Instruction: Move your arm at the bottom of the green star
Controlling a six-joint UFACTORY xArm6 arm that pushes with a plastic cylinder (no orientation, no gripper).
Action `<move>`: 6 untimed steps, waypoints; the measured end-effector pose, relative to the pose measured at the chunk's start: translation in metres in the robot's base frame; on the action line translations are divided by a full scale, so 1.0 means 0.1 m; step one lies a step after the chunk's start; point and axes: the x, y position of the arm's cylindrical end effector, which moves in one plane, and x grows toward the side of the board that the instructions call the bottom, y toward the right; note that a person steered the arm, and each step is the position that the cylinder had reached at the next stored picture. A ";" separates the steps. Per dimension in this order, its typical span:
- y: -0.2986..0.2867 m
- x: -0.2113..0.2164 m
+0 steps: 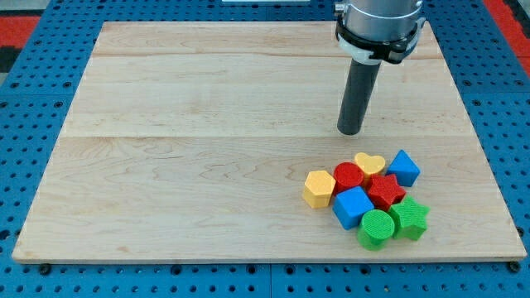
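Green star [411, 219] sits at the cluster's lower right, touching the green cylinder [377, 228] and red star [386, 191]. My tip [350, 132], holding nothing, stands just above the board, beyond the yellow heart [369, 164].

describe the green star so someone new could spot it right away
On the wooden board, find the block cluster near the view's bottom right corner. The green star is its bottom-right piece, right of the green cylinder and below the red star; pointed, not round.
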 end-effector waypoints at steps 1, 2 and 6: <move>-0.12 -0.08; -0.02 -0.12; 2.10 0.77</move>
